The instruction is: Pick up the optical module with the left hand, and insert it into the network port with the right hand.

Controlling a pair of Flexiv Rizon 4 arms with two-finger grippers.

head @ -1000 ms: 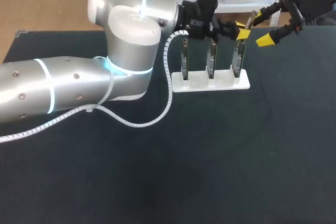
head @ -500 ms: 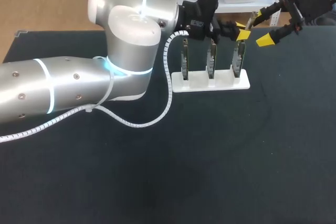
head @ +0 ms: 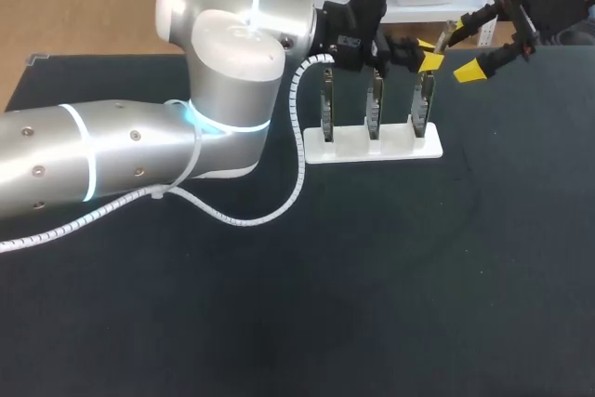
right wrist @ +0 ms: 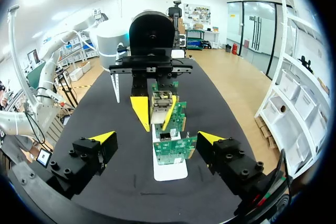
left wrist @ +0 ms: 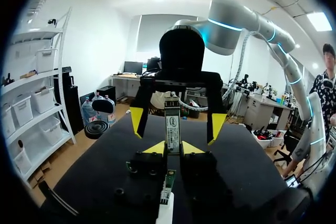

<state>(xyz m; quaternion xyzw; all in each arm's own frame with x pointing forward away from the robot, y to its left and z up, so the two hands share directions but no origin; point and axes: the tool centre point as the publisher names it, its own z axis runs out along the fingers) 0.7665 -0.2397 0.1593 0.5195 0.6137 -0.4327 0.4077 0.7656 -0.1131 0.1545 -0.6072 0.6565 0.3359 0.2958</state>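
upright, the slim, seemingly metal optical module (left wrist: 172, 125) sits pinched in the left gripper (left wrist: 174, 148); the right gripper (right wrist: 157, 138) stands wide.

the left arm (head: 139, 151) lies across the left side of the bench (head: 390, 304), its white cable (head: 232, 220) looping beside it. three upright boards (head: 374, 104) on a white stand (head: 372, 148) block the far middle; above them the left end effector (head: 428, 55) clamps the optical module (left wrist: 172, 124), facing the right end effector (head: 456, 53) with fingers spread wide. the near and right bench lies open.
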